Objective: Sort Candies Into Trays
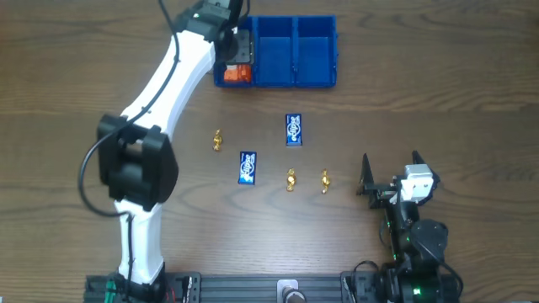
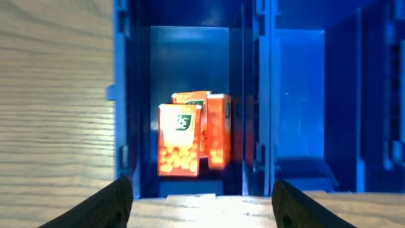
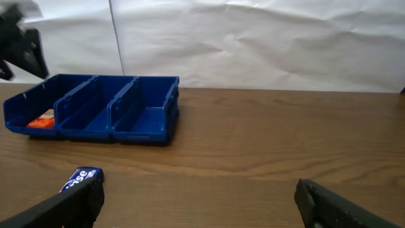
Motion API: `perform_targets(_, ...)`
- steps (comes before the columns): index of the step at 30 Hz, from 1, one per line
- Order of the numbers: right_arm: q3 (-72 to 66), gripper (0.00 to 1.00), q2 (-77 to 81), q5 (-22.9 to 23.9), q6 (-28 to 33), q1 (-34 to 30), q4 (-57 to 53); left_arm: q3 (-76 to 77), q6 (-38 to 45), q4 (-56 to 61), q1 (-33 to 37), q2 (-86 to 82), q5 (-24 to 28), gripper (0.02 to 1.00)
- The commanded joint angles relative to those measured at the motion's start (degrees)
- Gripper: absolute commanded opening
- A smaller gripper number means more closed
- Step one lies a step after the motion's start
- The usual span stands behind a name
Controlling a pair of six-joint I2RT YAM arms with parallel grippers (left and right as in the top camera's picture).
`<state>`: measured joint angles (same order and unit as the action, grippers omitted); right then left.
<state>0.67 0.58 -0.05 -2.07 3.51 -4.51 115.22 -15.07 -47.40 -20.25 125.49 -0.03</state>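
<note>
Left gripper (image 2: 202, 206) sits at the near end of the blue tray (image 1: 327, 52), left compartment; fingers spread wide, nothing held. The left wrist view looks straight down that compartment and shows three orange boxes (image 2: 180, 147) standing upright, touching, one just behind the other two, hard against the divider. From the top view they read as a single orange patch at the near-left corner of the tray, half under the arm. The top view gives the layout on the wooden table (image 1: 455, 101): the tray is far centre with three compartments, the middle and right ones bare blue. A blue packet (image 1: 293, 130) lies mid-table, and a second blue packet (image 1: 248, 167) is nearer and left of it. Three gold-wrapped candies (image 1: 218, 140) (image 1: 290, 179) (image 1: 325, 179) are loose, one left of the packets and two side by side nearer and to the right. All are well apart from the tray. Right gripper (image 3: 202, 209) is raised at near right, clear of the candies, jaws wide apart and empty. Its wrist view shows the tray side-on, orange visible in the left compartment, one blue packet just past its finger, and a white backdrop (image 3: 266, 44) behind the table's far edge.
</note>
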Motion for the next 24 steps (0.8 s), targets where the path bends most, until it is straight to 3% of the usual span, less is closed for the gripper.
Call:
perform_targets(1,-0.22,0.996,-0.42,-0.07,0.63,0.00,-0.31,-14.49,0.28,7.61,1.18,-23.98,-3.52,0.755)
perform_targets(3,-0.22,0.998,-0.42,-0.07,0.63,0.00,-0.31,-22.53,0.28,12.17,2.36,-32.65,-3.50,0.770)
perform_targets(10,-0.22,0.998,-0.42,-0.07,0.63,0.00,-0.31,-55.41,5.46,30.56,8.92,-68.22,-2.08,1.000)
perform_targets(16,-0.22,0.998,-0.42,-0.07,0.63,0.00,-0.31,-81.35,12.57,46.49,16.04,-93.68,7.17,0.998)
perform_targets(24,-0.22,0.998,-0.42,-0.07,0.63,0.00,-0.31,-100.91,12.31,52.02,18.21,-113.90,7.61,0.998)
